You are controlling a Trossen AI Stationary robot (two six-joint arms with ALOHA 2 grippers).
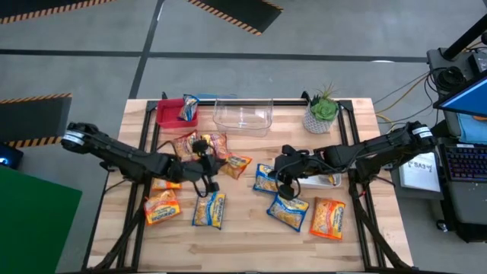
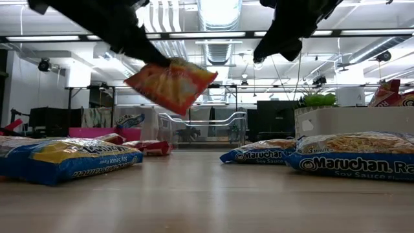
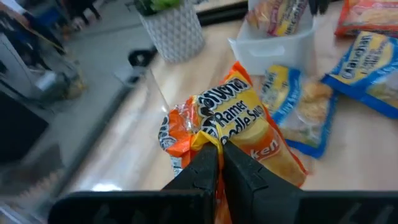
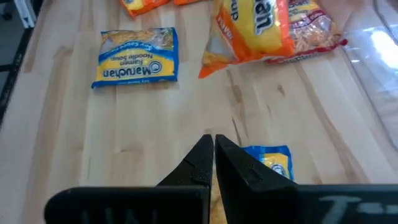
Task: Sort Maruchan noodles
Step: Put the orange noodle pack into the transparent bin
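Blue packets (image 2: 71, 158) lie nearest; left gripper (image 3: 219, 163) pinches orange packet (image 3: 239, 124) aloft; carry it level toward the twelve-o'clock bins; right gripper (image 4: 211, 158), pressed together, waits empty.

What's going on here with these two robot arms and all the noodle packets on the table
The left claw is shut on an orange Maruchan packet and holds it lifted off the wooden table, as the low view shows. The right claw is shut and empty, above the table near a blue packet. More packets lie scattered on the table; a red bin at the back holds one, the clear bin beside it looks empty, and a white bin holds others.
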